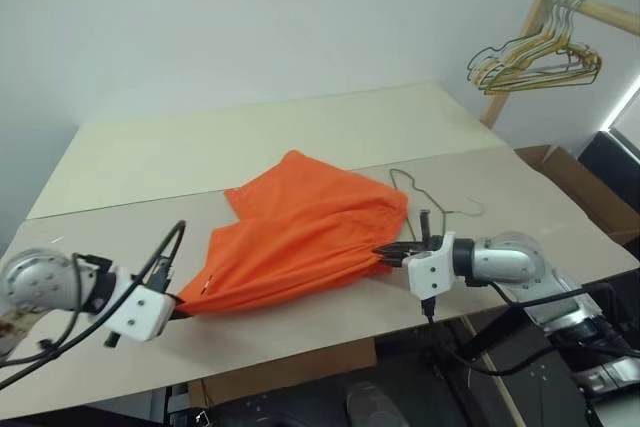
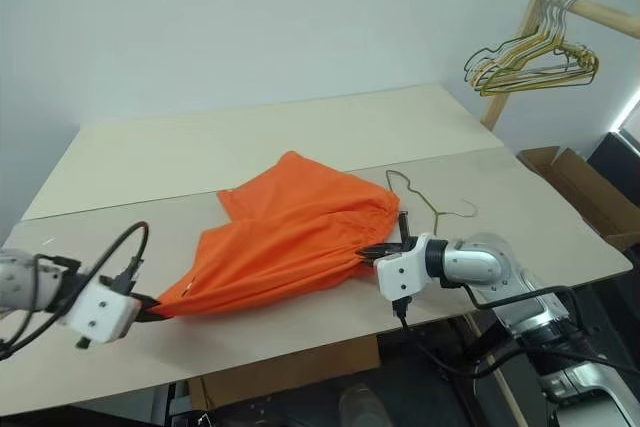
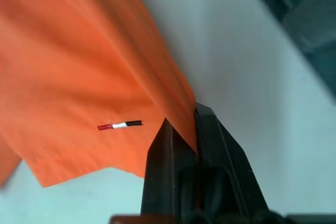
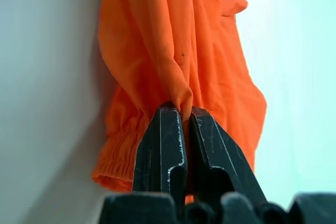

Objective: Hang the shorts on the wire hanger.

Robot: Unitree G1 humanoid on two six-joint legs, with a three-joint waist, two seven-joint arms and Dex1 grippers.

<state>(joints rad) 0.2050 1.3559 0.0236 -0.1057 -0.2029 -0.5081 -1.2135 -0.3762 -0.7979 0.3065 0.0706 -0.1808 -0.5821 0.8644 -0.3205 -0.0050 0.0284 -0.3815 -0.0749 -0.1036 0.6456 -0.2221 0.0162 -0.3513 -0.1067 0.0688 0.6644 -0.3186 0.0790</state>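
Note:
The bright orange shorts [image 1: 300, 232] lie stretched across the middle of the table [image 1: 200, 157], pulled taut between my two grippers. My left gripper [image 1: 180, 305] is shut on the shorts' near-left corner; in the left wrist view its black fingers [image 3: 210, 135] pinch a fold of orange cloth. My right gripper [image 1: 385, 252] is shut on the shorts' right side by the gathered waistband [image 4: 118, 150], with cloth bunched between its fingers [image 4: 163, 135]. The thin wire hanger [image 1: 432, 205] lies flat on the table just behind the right gripper, with part of it running under the shorts.
A bunch of yellow, green and tan hangers [image 1: 535, 65] hangs from a wooden rail [image 1: 590, 9] at the upper right. An open cardboard box [image 1: 572, 175] stands past the table's right edge. Both grippers are near the table's front edge [image 1: 330, 342].

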